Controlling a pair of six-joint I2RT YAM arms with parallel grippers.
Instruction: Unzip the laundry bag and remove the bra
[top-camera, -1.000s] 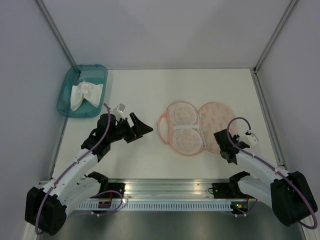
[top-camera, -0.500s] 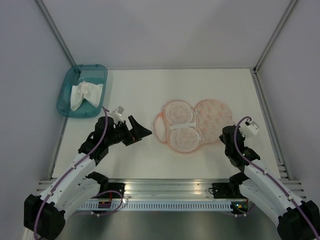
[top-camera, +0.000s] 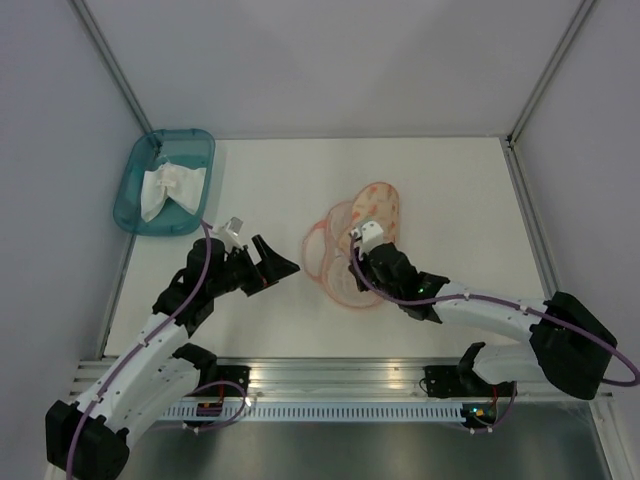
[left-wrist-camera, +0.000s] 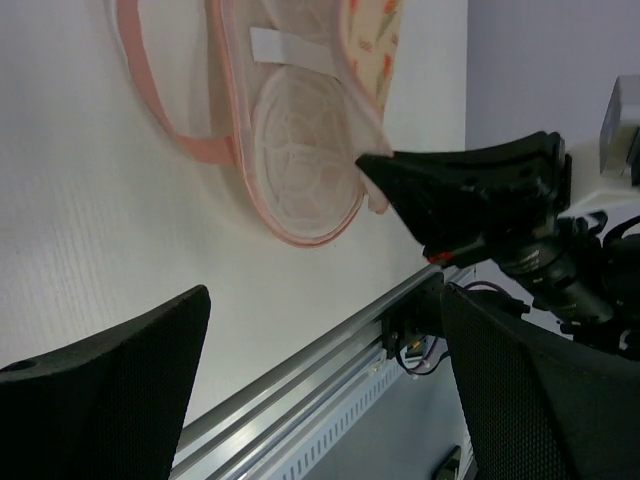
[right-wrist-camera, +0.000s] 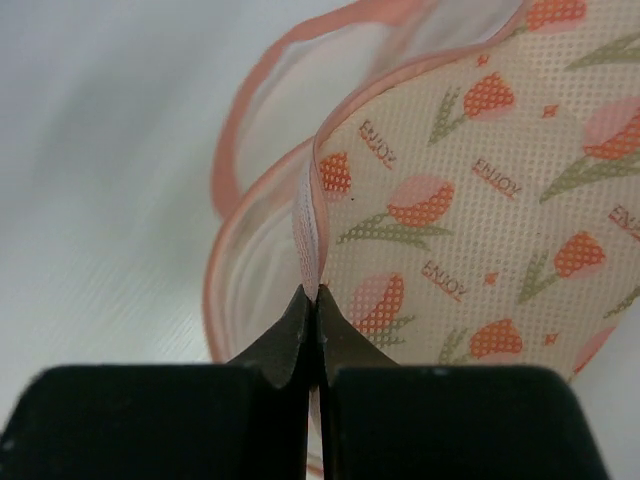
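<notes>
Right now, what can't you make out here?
- Right wrist view: the laundry bag flap pinched in the right gripper covers the right part of the frame, hiding the bag's inside.
- Top view: the gripper itself covers the bag's middle and the pinch.
- Left wrist view: the top edge cuts off the bag's far end.
- Top view: white fabric in the teal tray is too small to call a bra.

Matt perforated cloth laundry bag (tulip print); glossy teal plastic tray.
</notes>
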